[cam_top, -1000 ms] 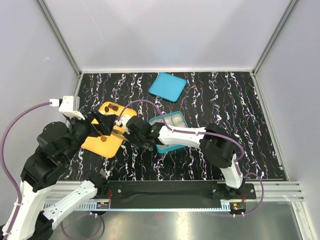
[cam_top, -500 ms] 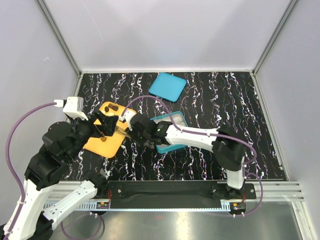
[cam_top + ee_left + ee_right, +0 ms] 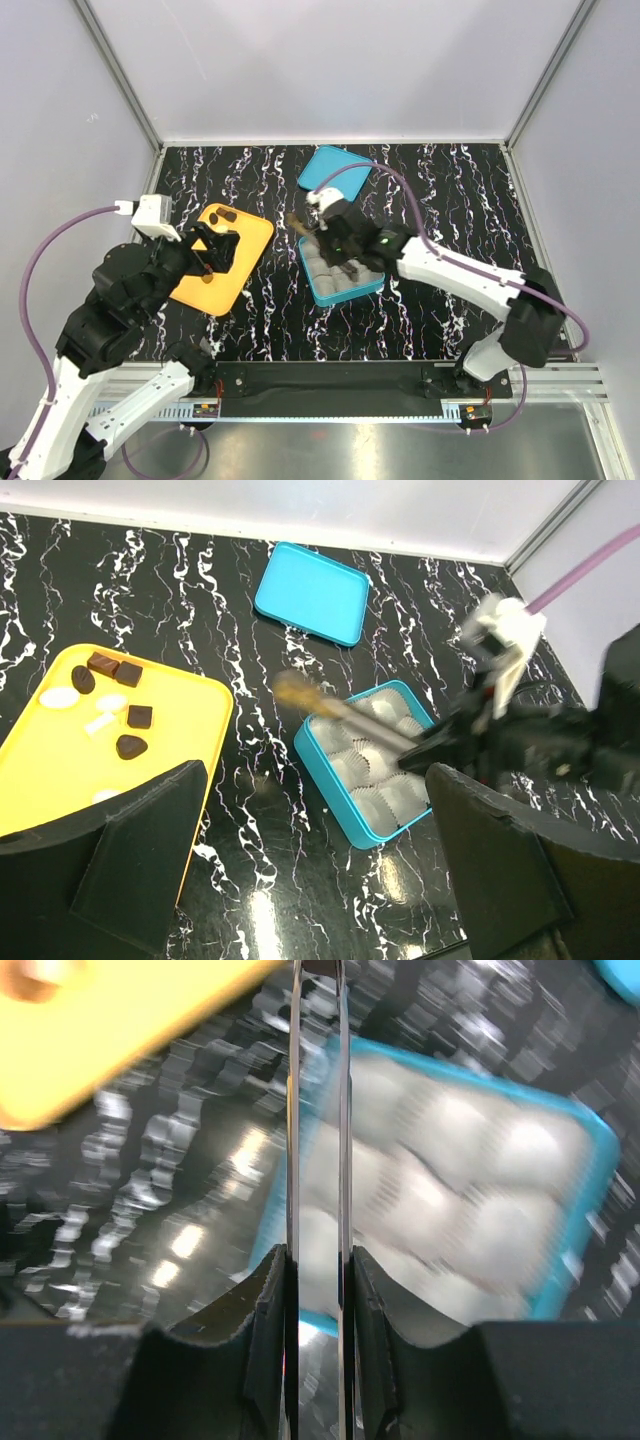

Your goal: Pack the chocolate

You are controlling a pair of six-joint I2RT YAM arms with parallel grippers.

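The right wrist view is smeared by motion. The right claw is pinched shut on a pair of thin metal tweezers, whose two blades run straight up and are cut off at the top edge, so their tips do not show there. In the left wrist view the tweezers' tip, just left of centre, is a brown-tan blur. I cannot tell whether it holds a piece.

The chocolate lies on the yellow tray at the left of that view, with dark pieces and pale ones in a loose group near the tray's upper corner. The tray's lower part is hidden behind a black finger of the left claw. That claw's fingers stand wide apart at the bottom corners with nothing between them.

The blue box sits at centre, filled with crinkled paper cups. Its right end is covered by the right arm, and the cups that show look unfilled. The lid lies apart from it toward the top, flat on the black marbled table. In the top view, small stickers on the base rail at the bottom edge are too tiny to read.
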